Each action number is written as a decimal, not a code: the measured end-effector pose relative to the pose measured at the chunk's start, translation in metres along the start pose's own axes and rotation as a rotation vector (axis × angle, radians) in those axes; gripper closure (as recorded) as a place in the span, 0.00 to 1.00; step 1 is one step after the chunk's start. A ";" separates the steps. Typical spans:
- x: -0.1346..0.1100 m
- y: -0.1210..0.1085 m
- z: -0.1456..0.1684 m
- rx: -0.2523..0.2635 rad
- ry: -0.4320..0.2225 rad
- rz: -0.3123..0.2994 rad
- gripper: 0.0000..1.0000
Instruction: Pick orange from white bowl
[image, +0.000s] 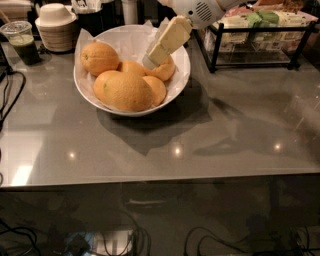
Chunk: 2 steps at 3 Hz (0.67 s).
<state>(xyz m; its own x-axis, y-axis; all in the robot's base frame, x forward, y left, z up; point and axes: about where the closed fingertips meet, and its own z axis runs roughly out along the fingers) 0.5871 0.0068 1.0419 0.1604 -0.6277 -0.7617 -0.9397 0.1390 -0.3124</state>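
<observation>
Orange (127, 92) near hand (151, 60) in white bowl (184, 82)

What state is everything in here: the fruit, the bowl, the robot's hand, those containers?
orange: lying at the bowl's front, not held.
white bowl: upright, paper-lined, full of fruit.
gripper: tilted down into the bowl, over a smaller orange.
beige container: lid on.
plastic cup: upright, green drink inside.
</observation>
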 end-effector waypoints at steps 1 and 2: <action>0.000 0.000 0.000 0.000 0.000 0.000 0.00; -0.001 0.012 -0.001 -0.020 0.043 -0.009 0.00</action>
<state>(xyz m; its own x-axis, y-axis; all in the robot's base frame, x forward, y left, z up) 0.5756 0.0080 1.0396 0.1567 -0.6613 -0.7336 -0.9442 0.1175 -0.3076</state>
